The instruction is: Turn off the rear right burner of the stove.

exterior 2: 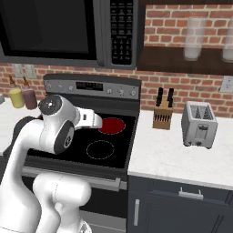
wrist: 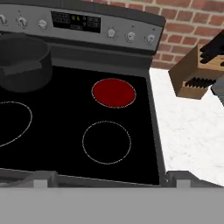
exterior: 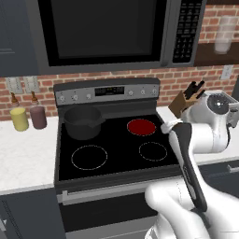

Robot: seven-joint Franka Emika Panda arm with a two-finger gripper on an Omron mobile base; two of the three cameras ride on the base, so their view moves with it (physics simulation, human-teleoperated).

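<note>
Knobs (wrist: 130,36) on the stove (exterior: 112,172) back panel looked small, stiff and slick; I judged the rightmost ones the place to pinch. Rear right burner (wrist: 113,92) glowed red, centre of the hand view. Tool (wrist: 109,179) hung released, holding nothing. Pot (wrist: 22,61) sat upper left, knife block (wrist: 194,78) at right, both clear.

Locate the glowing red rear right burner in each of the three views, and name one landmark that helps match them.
Left base view: the rear right burner sits right of centre, right of the dark pot.
Right base view: left of centre, just past the arm's white wrist.
Hand view: upper middle, above a white-outlined ring.
Shared landmark: the wooden knife block, on the counter right of the stove.
</note>
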